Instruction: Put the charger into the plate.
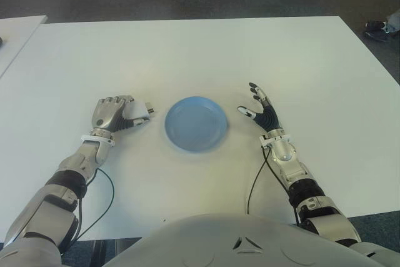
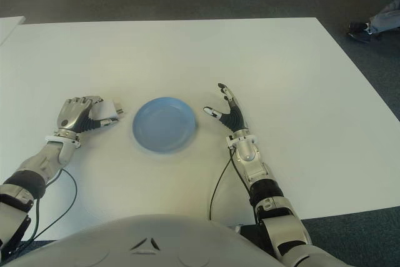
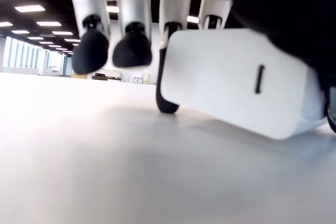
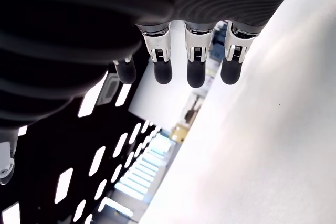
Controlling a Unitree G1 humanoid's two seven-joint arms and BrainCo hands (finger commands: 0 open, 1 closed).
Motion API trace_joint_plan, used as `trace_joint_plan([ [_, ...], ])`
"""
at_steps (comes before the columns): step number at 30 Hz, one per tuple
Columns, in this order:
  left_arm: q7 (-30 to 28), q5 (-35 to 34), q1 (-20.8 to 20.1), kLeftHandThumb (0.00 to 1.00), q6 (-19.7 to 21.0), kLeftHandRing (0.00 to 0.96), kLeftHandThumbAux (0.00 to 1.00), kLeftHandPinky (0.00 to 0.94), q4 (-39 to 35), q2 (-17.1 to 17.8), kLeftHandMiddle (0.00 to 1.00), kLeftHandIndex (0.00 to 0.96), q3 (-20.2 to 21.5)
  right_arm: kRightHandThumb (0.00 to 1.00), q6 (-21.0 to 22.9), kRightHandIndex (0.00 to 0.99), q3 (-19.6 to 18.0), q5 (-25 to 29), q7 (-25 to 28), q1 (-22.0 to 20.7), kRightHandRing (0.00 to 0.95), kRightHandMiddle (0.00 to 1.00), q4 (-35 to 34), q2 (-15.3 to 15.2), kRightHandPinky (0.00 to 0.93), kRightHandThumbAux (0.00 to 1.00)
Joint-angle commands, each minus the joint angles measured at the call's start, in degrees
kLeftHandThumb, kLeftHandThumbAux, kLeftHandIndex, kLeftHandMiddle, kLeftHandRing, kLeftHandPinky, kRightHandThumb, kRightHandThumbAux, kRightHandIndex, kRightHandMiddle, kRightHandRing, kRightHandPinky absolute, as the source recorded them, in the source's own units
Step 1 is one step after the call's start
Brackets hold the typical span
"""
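Left wrist view gives me the charger (image 3: 241, 82) close: a white block with a slot port, touching the table (image 3: 105, 171), left hand (image 1: 112, 114) fingers curled around it, left of the blue plate (image 1: 196, 123). Right hand (image 1: 261, 112), right of the plate, fingers spread, holding nothing.

Bare white table (image 1: 206, 54) lies all round the blue plate (image 1: 196, 123); only a narrow gap separates it from the left hand (image 1: 112, 112), another from the right hand (image 1: 261, 110).
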Motion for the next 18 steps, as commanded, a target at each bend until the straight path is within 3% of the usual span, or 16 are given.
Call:
trace_joint_plan([
  [1,-0.04,0.43,1.69,0.717,-1.21,0.826,0.697,0.748,-0.26,0.35,0.832,0.444,-0.14,0.051,3.39,0.0,1.16,-0.58,0.31,5.73,0.088,0.019,3.74,1.46,0.115,0.426],
  [6,-2.46,-1.19,2.13,0.717,-1.79,0.831,0.697,0.766,-4.96,1.92,0.834,0.444,2.01,0.047,3.08,0.0,1.35,-1.2,-0.36,5.67,0.095,0.023,3.87,1.27,0.122,0.43],
  [13,-7.52,-4.42,4.58,0.722,-0.35,0.848,0.697,0.821,-17.66,3.17,0.85,0.444,7.83,0.045,2.48,0.0,1.55,-1.61,-1.28,5.44,0.098,0.025,4.21,1.22,0.124,0.451],
  [18,-16.15,-6.24,7.63,0.726,4.69,0.849,0.695,0.805,-31.38,2.79,0.848,0.444,11.31,0.042,2.78,0.0,1.51,-1.49,-1.32,5.49,0.083,0.022,4.05,1.32,0.11,0.459],
])
